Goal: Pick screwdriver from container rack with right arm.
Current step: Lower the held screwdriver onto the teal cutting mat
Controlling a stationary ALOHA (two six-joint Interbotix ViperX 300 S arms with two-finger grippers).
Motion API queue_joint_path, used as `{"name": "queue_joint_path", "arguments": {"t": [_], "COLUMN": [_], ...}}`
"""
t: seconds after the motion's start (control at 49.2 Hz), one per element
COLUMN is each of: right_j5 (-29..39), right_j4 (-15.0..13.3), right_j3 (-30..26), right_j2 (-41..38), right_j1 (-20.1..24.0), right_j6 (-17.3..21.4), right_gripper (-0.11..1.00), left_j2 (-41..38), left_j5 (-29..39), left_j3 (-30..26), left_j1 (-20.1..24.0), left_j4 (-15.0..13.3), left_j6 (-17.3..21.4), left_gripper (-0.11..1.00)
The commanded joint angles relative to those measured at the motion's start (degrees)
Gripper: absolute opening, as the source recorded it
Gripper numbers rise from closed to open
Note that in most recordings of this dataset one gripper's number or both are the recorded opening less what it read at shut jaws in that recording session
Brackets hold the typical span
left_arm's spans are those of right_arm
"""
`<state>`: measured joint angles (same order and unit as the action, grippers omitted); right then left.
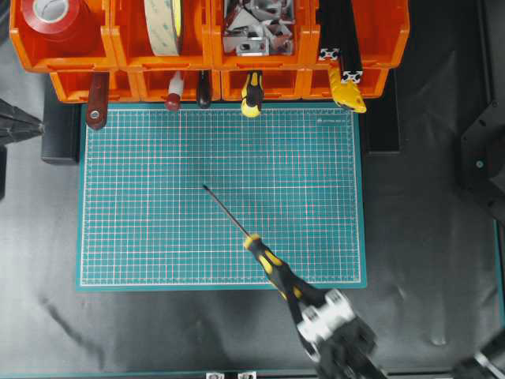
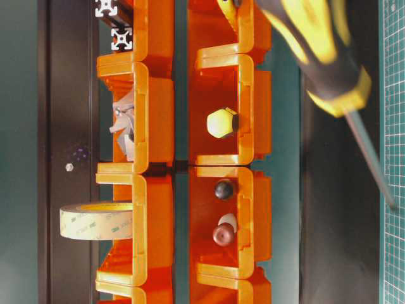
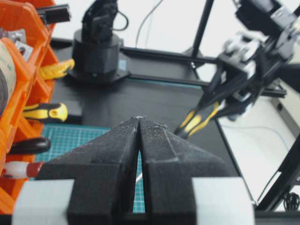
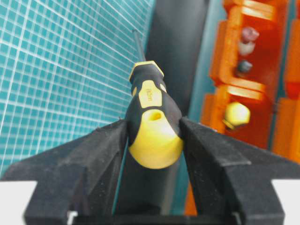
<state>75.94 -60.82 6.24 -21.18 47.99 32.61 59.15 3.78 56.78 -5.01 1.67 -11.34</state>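
Right gripper (image 4: 152,140): clamped on the screwdriver (image 1: 272,264) by its handle.
Screwdriver: out of the rack (image 1: 71,47), over the green mat (image 1: 142,197) – shaft pointing toward the bins.
Left gripper (image 3: 139,124): fingers pressed together, holding nothing.
Around: tape roll (image 1: 164,24), stubby yellow-black tool (image 1: 252,93), red-handled tools (image 1: 174,91) in bins.
Hidden: right arm cut off at the overhead view's bottom edge – blurred.

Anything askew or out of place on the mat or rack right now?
Nothing stands out. The long black-and-yellow screwdriver is out of the orange plastic bin rack, gripped at its handle by the right gripper, over the green cutting mat.
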Motion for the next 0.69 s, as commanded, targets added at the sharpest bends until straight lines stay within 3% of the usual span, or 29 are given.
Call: {"name": "queue_joint_path", "arguments": {"t": [0.0, 0.305, 0.671], "right_j5": [-5.1, -18.1, -23.7], "right_j4": [-0.4, -2.0, -1.6], "right_j3": [1.8, 6.3, 8.2], "right_j2": [2.7, 4.0, 4.0], "right_j1": [-2.9, -11.3, -13.5], "right_j6": [0.8, 0.8, 1.2], "right_gripper": [0.39, 0.39, 0.38], "left_j2": [-0.1, -0.3, -0.3], "left_j5": [-0.1, 0.0, 0.2], "left_j3": [-1.8, -1.8, -1.7], "left_j1": [-0.2, -0.2, -0.3], "left_j4": [0.2, 0.2, 0.2], "left_j6": [-0.2, -0.2, -0.2], "left_gripper": [0.00, 0.00, 0.00]}}
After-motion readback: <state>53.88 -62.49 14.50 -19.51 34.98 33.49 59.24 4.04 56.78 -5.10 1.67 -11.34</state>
